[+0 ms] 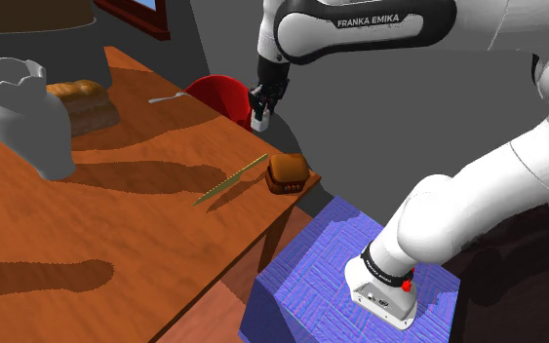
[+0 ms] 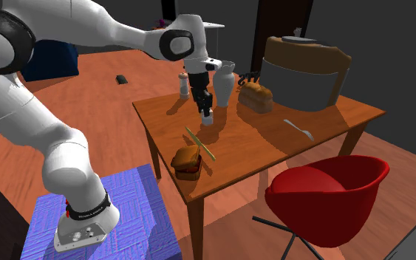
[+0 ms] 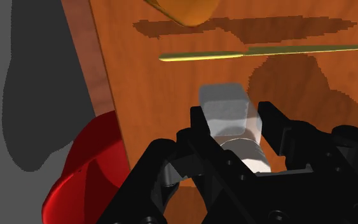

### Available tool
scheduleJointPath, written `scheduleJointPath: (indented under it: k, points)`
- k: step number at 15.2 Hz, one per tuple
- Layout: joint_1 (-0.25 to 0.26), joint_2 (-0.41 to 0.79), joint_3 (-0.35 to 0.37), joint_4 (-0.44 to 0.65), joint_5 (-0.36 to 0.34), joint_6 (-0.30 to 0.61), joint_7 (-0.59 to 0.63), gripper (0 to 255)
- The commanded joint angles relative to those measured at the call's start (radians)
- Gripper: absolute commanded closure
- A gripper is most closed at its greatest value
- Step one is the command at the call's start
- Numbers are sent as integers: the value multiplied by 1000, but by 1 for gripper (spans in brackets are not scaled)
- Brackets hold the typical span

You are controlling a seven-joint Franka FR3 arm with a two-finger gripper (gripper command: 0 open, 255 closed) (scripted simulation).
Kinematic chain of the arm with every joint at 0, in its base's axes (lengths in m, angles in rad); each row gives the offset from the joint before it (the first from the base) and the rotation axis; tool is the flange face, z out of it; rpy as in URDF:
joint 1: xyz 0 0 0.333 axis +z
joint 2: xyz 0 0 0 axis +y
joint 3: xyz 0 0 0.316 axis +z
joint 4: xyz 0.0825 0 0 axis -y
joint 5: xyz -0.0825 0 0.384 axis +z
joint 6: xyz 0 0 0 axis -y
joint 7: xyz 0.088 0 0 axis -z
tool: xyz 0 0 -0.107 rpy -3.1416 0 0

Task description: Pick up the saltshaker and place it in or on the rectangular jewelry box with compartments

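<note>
Your black gripper (image 1: 260, 109) hangs over the wooden table (image 1: 116, 224), its two fingers (image 3: 199, 124) clamped on either side of the saltshaker (image 3: 222, 105), a small pale, boxy shaker that you hold upright and, by the shoulder view, clear of the tabletop near the table's far edge. In the second exterior view the saltshaker (image 2: 207, 118) sits under the gripper (image 2: 206, 111) roughly mid-table, with the small brown jewelry box (image 2: 188, 161) well apart from it at the table edge closest to the blue stand (image 2: 125, 214). A thin yellowish knife (image 2: 199, 142) lies flat between shaker and box; the wrist view shows that knife (image 3: 266, 51) beyond the fingertips and an orange-brown edge of the box (image 3: 184, 9) past it. A white vase (image 1: 23, 112) and a loaf of bread (image 1: 82, 102) stand toward the shoulder view's left, a fork (image 1: 168, 97) lies near the far edge, and a red chair (image 2: 328, 196) stands just beside the table. A second small shaker (image 2: 183, 85) stands next to the vase.
</note>
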Motion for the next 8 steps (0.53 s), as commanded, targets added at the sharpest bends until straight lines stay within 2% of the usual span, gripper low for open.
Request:
scheduleJointPath:
  k: [1, 8]
  points:
    - [-3, -79, -12, -70, 4, -7, -19, 255]
    - [-9, -370, -58, -287, 3, -76, -79, 255]
